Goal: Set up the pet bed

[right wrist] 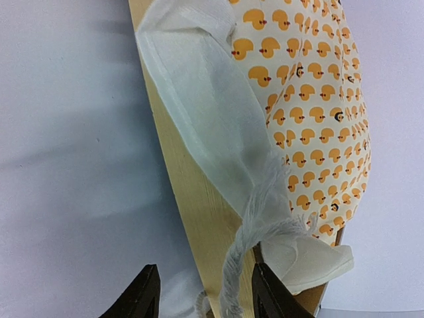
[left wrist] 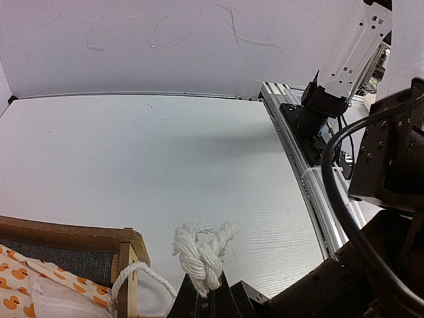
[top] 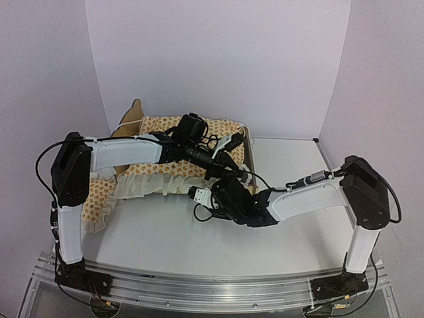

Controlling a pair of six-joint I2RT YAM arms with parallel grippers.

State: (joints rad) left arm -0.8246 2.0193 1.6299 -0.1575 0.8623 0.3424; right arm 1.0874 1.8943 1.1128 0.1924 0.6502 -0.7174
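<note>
The pet bed [top: 248, 154] sits at the back of the table [top: 199, 245], left of centre, with its long axis running left to right. Its scalloped headboard [top: 134, 112] stands at the left end and the foot rail closes the right end. The wooden frame holds the cream, orange-duck-print bedding [top: 165, 169]. The bedding spills over the near rail, so its ruffle [top: 149, 187] hangs down the front. A printed corner lies out on the table beside the left arm's upright link. In the left wrist view the dark grey base [left wrist: 59, 255] shows inside the frame, under the bedding.

The left arm reaches across the bed from the left and hides much of its top. The left gripper [left wrist: 204, 291] is just past a corner post of the frame. Its jaws are pinched tight on the knotted end of a white rope [left wrist: 199, 255], which loops back to that post.

The right arm comes in low from the right, in front of the bed. The right gripper [right wrist: 205, 295] faces the wooden rail with its fingers parted. A frayed stretch of rope hangs between them, close to one finger, unclamped.
</note>
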